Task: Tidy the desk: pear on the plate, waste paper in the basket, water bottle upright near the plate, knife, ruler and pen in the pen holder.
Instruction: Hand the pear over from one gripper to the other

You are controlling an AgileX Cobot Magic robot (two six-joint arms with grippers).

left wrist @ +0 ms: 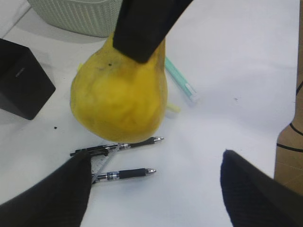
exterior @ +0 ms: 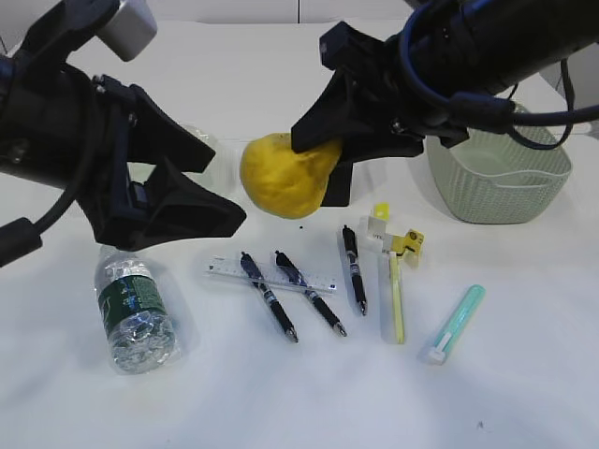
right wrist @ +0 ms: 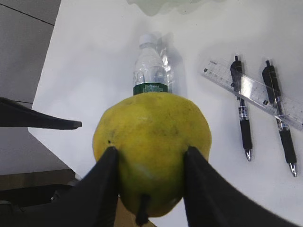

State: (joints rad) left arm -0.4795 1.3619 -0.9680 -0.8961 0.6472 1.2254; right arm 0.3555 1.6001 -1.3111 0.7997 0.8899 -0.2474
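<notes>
The yellow, fist-sized pear (exterior: 281,175), its skin slightly blotchy with a few dark specks and a short dark stem, hangs above the white surface (exterior: 281,393), clamped at its narrow end between the fingers of the right end effector (exterior: 323,164). The left end effector (exterior: 201,187) stands with its fingers spread apart and empty, just left of the fruit.

The exterior view shows the clear ribbed water bottle (exterior: 134,310) lying on its side at near left, the clear plastic ruler (exterior: 271,274) over two black pens, and the sage-green perforated basket (exterior: 498,178) at far right. The left wrist and exterior views show the matte black square pen holder (left wrist: 21,78). The right wrist view alone shows the stem between the two fingers, and the edge of the pale green glass plate (right wrist: 165,5) beyond the bottle.
</notes>
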